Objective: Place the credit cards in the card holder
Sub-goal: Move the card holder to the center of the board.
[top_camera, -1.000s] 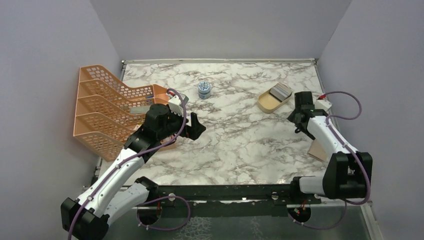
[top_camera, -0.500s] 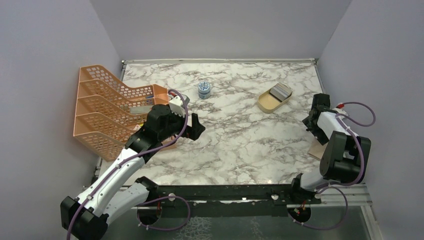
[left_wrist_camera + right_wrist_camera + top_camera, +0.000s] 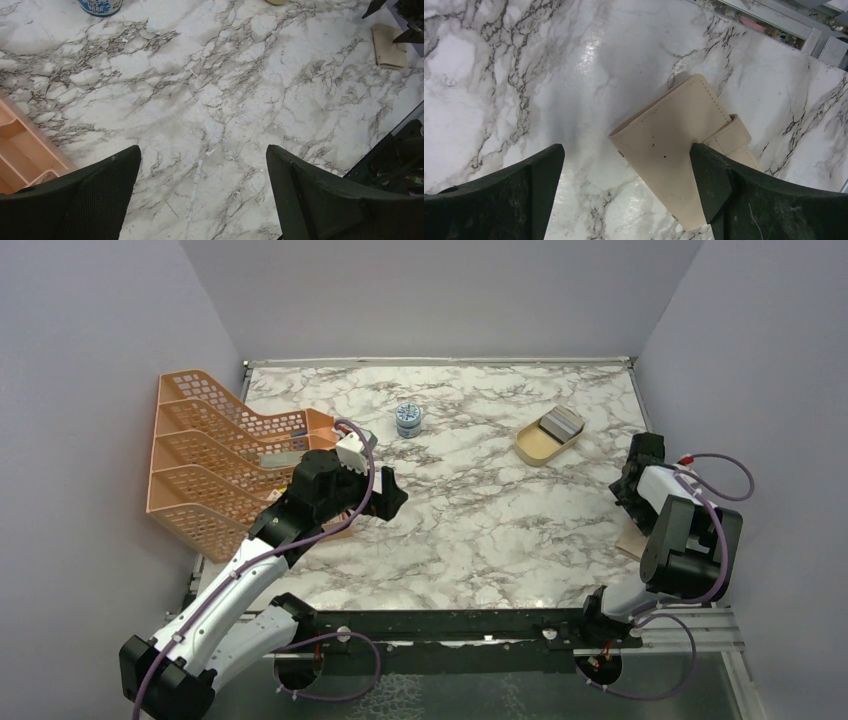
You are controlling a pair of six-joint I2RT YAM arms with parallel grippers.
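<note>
With my right gripper (image 3: pixel 626 150) wide open and empty over the closed card holder (image 3: pixel 674 145) at the worktop's (image 3: pixel 480 520) right edge, I reckon grasping it comes next; my left gripper (image 3: pixel 202 152) hangs open, empty.

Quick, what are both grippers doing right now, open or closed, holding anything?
Left gripper: open, holding nothing.
Right gripper: open, holding nothing, poised over the card holder.

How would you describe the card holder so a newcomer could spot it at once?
On the marble table, go to the right edge near the front, beneath the open right gripper. The card holder lies flat there: a tan folded wallet with stitched edges and a strap tab, unlike the rounded beige dish farther back.
</note>
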